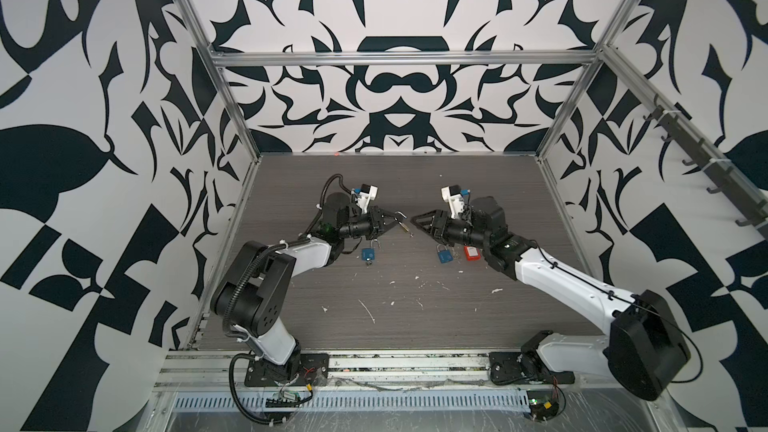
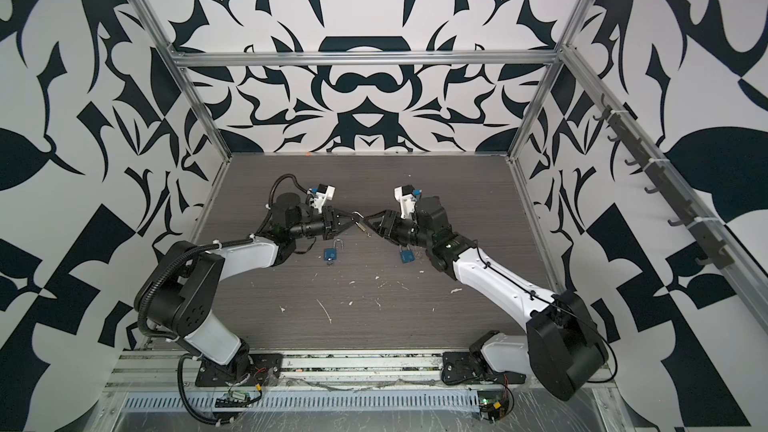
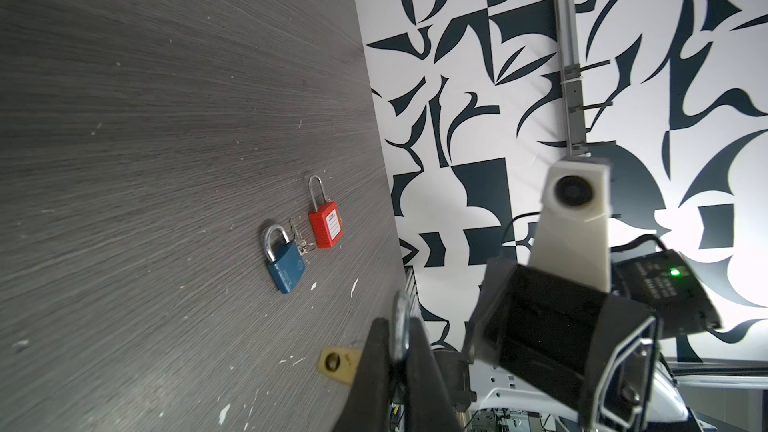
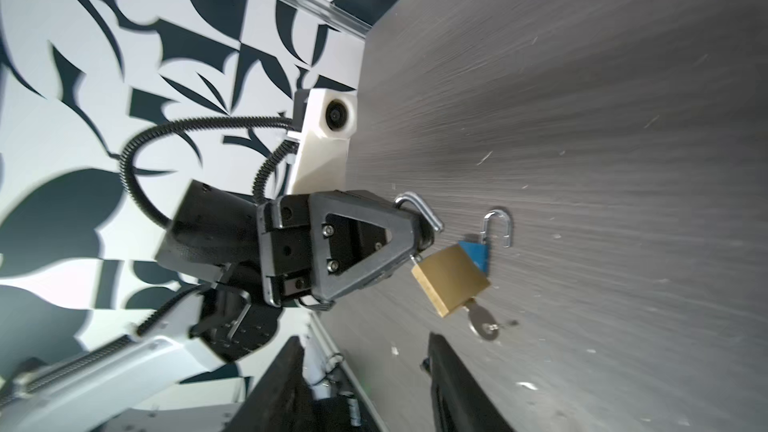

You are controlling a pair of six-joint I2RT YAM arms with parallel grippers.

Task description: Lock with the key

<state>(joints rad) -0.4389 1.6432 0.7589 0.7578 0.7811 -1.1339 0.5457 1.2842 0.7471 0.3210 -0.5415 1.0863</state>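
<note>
The right arm's black elbow (image 1: 648,351) looms closest to the lens. Across the grey surface (image 1: 415,326) from the left: an open blue padlock (image 1: 368,254) lies flat, just below the left tool (image 4: 420,234) — clamped on the shackle of a brass padlock (image 4: 451,280) that hangs from it. The key (image 4: 482,320) sits in that padlock's underside. The right tool (image 4: 363,340) faces it — jaws apart, empty, near the key. Under the right arm lie a shut blue padlock (image 1: 444,256) and a red padlock (image 1: 472,253).

Four padlocks: one brass padlock (image 4: 451,280), one red padlock (image 1: 472,253), an eight-o'clock blue padlock (image 1: 368,254), a four-o'clock blue padlock (image 1: 444,256). Several keys show plainly.
</note>
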